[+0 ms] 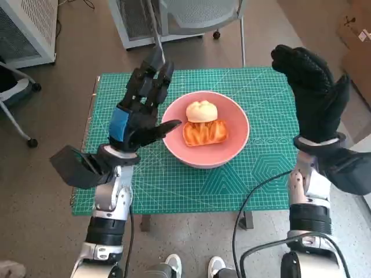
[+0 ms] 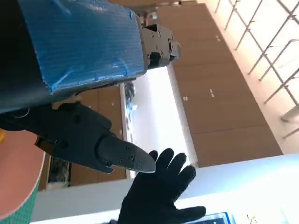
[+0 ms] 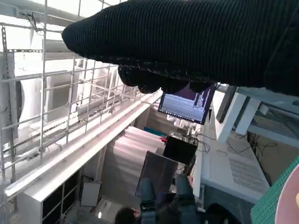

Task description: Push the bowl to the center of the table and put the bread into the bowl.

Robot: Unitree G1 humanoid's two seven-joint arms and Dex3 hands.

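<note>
Left hand (image 1: 142, 107): fingers spread, holding nothing, at bowl's 9 o'clock.
Right hand (image 1: 313, 95): raised, fingers apart, empty, at 3 o'clock.
Bowl (image 1: 232, 147): mid-mat (image 1: 174, 191), holds bread (image 1: 204, 132) and bun (image 1: 201, 110).

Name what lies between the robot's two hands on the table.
In the head view, the pink bowl sits between the left hand and right hand, holding two pieces of bread.
</note>
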